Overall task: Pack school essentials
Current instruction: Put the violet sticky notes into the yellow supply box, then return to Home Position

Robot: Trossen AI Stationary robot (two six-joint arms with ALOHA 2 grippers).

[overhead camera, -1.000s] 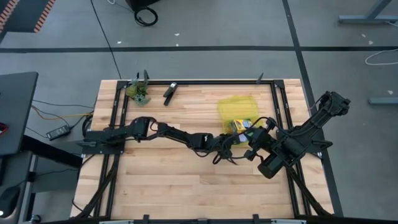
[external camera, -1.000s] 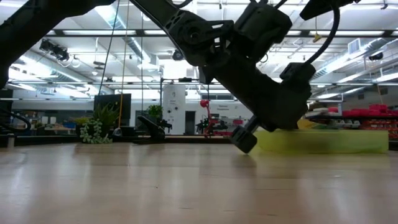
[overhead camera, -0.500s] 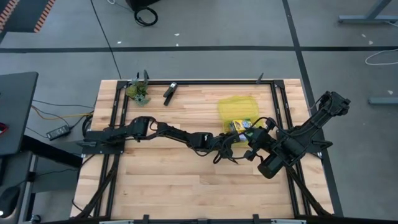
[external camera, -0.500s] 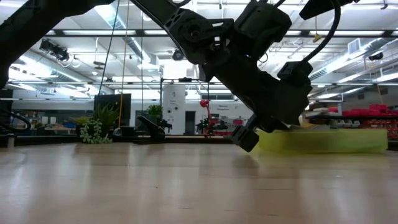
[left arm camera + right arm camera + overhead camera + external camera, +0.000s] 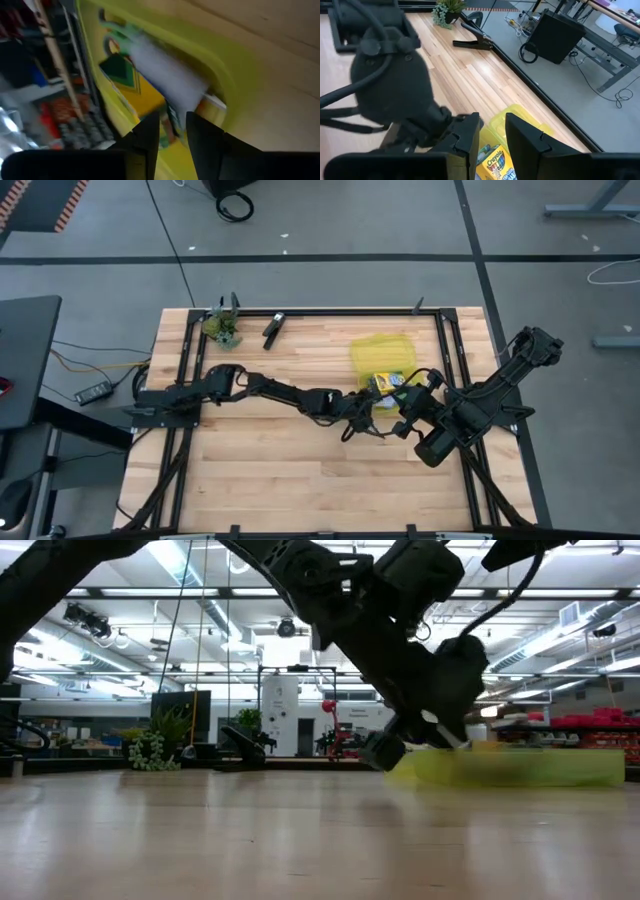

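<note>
A: What do the school things look like?
B: A yellow-green crayon box (image 5: 385,383) lies in a see-through yellow tray (image 5: 380,350), right of centre in the high view. In the left wrist view a pale blue pad (image 5: 167,75) lies over the box inside the tray's rim (image 5: 220,70). The right wrist view shows the box's printed face (image 5: 495,162) at the bottom centre.

A: And the surface and the room?
B: A pale plank tabletop (image 5: 280,470) with a black frame. At its upper left sit a small green plant (image 5: 222,328) and a black clip (image 5: 272,327). The low view looks into a large hall with ceiling lights.

A: The arms?
B: The left gripper (image 5: 362,417) reaches from the left to the tray's lower edge; its jaws stand slightly parted in the left wrist view, grasping nothing that I can see. The right gripper (image 5: 408,412) hangs just beside it on the right, jaws apart and empty.

A: Any change from a moment ago?
B: The left arm has edged up and to the left; in the low view its tip still overlaps the tray's left end (image 5: 420,768).
</note>
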